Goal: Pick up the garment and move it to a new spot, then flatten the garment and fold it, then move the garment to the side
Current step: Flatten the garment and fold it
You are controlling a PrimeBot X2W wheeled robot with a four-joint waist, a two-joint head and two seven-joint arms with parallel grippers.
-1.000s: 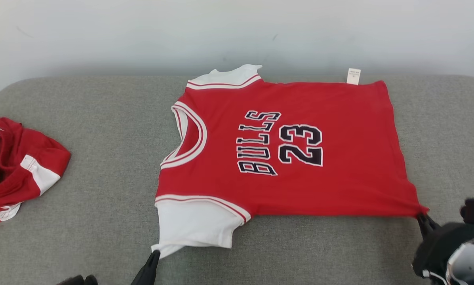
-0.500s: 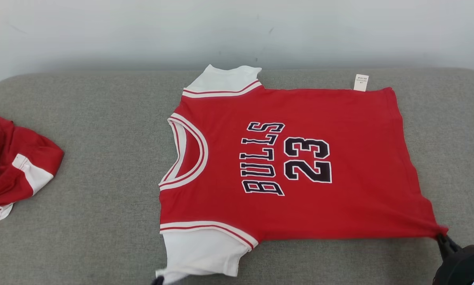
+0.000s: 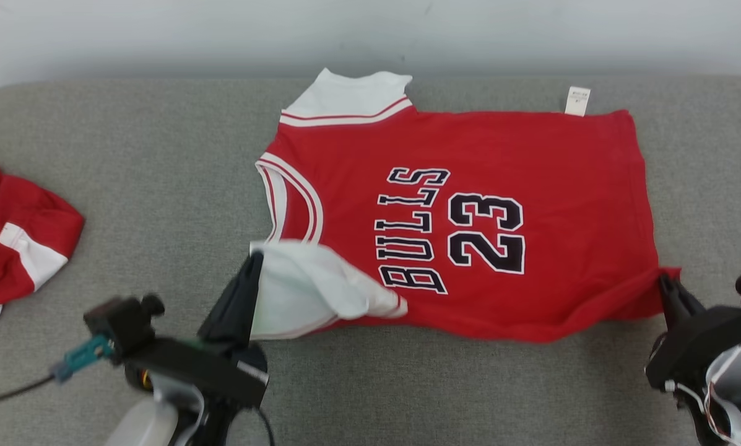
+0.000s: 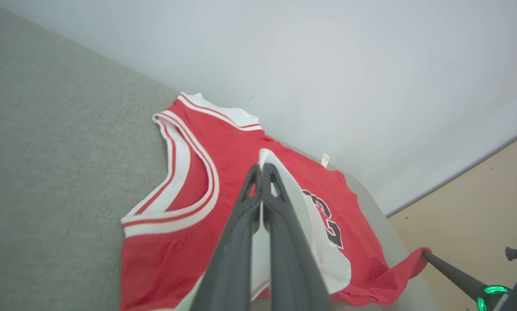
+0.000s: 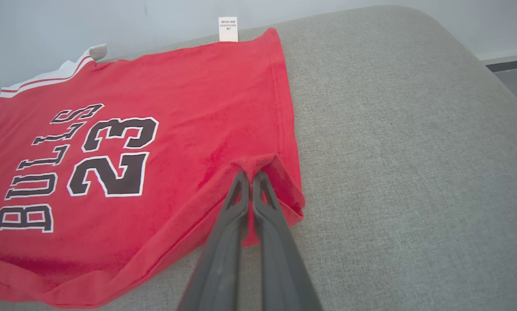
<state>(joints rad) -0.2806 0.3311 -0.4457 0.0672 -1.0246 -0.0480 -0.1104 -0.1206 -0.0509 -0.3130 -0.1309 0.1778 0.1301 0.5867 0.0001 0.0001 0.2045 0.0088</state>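
My left gripper (image 3: pixel 255 257) pinched the white sleeve (image 3: pixel 302 291) and my right gripper (image 3: pixel 662 280) the jersey corner (image 3: pixel 639 297) at lower right, to fold it

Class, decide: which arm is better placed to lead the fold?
Left, probably: the left gripper holds the white sleeve raised over the jersey, while the right gripper pinches the hem corner low.

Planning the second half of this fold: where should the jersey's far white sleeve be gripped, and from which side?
Pinch the far white sleeve at its cuff corner, probably coming down from above on the robot's left. It lies flat on the grey cushion, so only that free edge beyond the red jersey body lets the jaws slide under.
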